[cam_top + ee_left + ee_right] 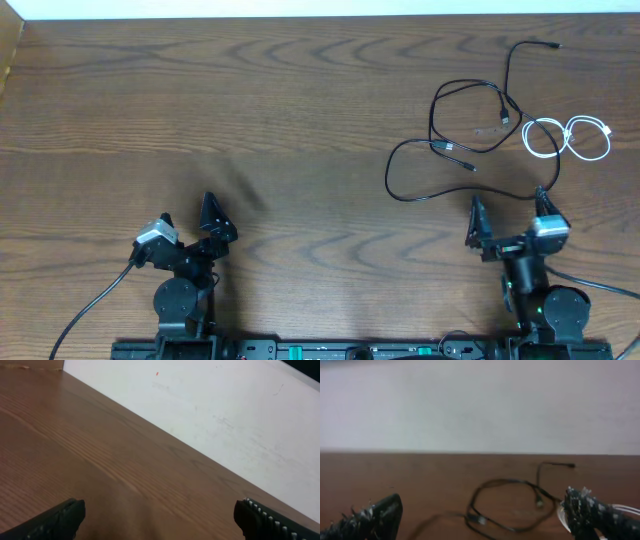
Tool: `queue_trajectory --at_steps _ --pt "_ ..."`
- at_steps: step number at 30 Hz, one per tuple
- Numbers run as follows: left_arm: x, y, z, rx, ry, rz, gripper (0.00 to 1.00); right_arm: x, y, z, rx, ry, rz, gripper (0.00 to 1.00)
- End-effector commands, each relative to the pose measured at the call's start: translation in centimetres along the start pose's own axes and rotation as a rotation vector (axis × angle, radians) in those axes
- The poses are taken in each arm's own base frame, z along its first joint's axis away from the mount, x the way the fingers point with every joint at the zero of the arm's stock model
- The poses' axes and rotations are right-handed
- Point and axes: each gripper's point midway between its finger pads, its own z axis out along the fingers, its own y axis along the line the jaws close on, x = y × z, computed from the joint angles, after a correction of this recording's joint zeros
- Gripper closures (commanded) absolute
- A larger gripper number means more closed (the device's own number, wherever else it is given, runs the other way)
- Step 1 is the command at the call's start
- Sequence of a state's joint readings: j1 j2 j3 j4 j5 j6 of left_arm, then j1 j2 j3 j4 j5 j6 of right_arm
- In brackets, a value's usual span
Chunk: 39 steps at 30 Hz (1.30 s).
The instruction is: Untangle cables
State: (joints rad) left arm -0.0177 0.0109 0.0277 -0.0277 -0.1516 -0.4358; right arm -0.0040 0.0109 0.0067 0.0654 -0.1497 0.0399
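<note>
Cables (505, 118) lie on the far right part of the wooden worktop (250, 100), ahead of the right arm and well apart from the left one. The black cords cross each other in a loose tangle of thin loops. One strand runs up toward the far edge and ends in a small plug (553, 45), and another sweeps out in a wide curve toward the near side. The white cable (566, 137) sits just to the right of the black ones, curled into two small loops side by side. Whether it touches the black cords cannot be told from above.

The right fingers (476, 220) stand spread wide with nothing between them, well above the worktop just short of the near curve of the black cords. In the right wrist view the black loops (510, 505) lie between and beyond the two fingers (370, 520), with a sliver of the white cable (622, 507) at the right one.

The left fingers (213, 215) are likewise spread wide and hold nothing. The left wrist view shows both fingers (55, 520) over bare wood (100, 450), facing a white wall (210, 415) at the worktop's edge.
</note>
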Motion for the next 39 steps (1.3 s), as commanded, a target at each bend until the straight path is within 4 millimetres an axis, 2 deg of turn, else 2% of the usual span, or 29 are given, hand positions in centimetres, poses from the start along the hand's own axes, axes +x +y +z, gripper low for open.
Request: queue_trajectory --at_steps 1,2,19,24,39 --pt "1.6 0.8 0.1 -0.023 0.045 0.031 0.01 2.0 0.4 -0.1 -0.026 0.079 -0.133 0.01" --pt "1.6 0.8 0.1 -0.023 0.045 0.031 0.01 3.1 0.3 -0.2 -0.027 0.122 -0.126 0.01" --pt "1.6 0.8 0.1 -0.023 0.045 0.031 0.01 3.0 0.0 -0.2 -0.008 0.120 -0.126 0.01" --pt "1.6 0.8 0.1 -0.023 0.045 0.031 0.01 3.0 -1.5 -0.3 0.089 0.119 -0.019 0.01" --pt "1.6 0.8 0.1 -0.023 0.045 0.031 0.00 3.2 -1.6 -0.3 0.093 0.126 0.025 0.01"
